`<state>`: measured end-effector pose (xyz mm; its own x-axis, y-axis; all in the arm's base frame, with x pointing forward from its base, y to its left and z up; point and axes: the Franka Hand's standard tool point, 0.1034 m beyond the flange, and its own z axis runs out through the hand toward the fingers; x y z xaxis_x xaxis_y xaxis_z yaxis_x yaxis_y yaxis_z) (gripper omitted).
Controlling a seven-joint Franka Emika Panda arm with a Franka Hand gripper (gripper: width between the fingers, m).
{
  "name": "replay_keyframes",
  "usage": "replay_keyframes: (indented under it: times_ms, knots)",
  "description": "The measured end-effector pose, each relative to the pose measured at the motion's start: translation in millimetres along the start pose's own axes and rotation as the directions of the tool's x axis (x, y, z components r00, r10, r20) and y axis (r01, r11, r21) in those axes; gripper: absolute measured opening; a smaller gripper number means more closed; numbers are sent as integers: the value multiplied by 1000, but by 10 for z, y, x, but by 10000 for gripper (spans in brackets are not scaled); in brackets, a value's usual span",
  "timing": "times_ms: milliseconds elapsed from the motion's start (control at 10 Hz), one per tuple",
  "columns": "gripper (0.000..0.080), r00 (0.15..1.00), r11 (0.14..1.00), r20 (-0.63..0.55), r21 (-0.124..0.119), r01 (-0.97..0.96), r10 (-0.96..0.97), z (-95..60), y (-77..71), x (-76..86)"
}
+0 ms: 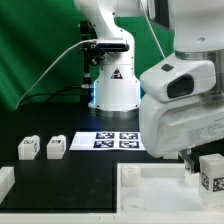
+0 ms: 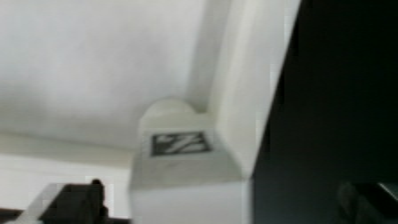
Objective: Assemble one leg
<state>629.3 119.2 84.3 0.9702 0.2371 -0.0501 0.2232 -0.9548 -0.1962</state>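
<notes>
A leg [image 2: 183, 165], a stubby white block with a black-and-white tag, lies between my fingers in the wrist view, at the rim of the large flat white tray-like piece [image 2: 98, 70]. My gripper [image 2: 221, 205] is open: neither dark finger touches the leg, and the finger [image 2: 75, 202] on one side shows a gap to it. In the exterior view the same leg [image 1: 212, 172] lies at the right on the tray-like piece [image 1: 150, 185], just beside my gripper [image 1: 196, 163]. Two more legs [image 1: 28, 148] [image 1: 55, 147] lie on the black table at the left.
The marker board [image 1: 118, 140] lies on the table in front of the robot's base [image 1: 113, 85]. Another white part [image 1: 5, 180] shows at the exterior view's lower left edge. A green screen stands behind.
</notes>
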Motion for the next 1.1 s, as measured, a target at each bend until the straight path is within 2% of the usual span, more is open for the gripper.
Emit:
replay_keyframes:
  times_ms: [400,600,700,800,1100]
  knots:
    - [649,1000,1000,-20,-4,-25,25,32,14,4]
    - [387,1000,1000,-20,-4,-25,25,35,14,3]
    - [387,999,1000,-20,-5,-25,25,32,22,5]
    - [308,999,1000,-20,-5,-26,26,33,26,4]
    - [308,997,998,-25,-1,-70,70,35,39,8]
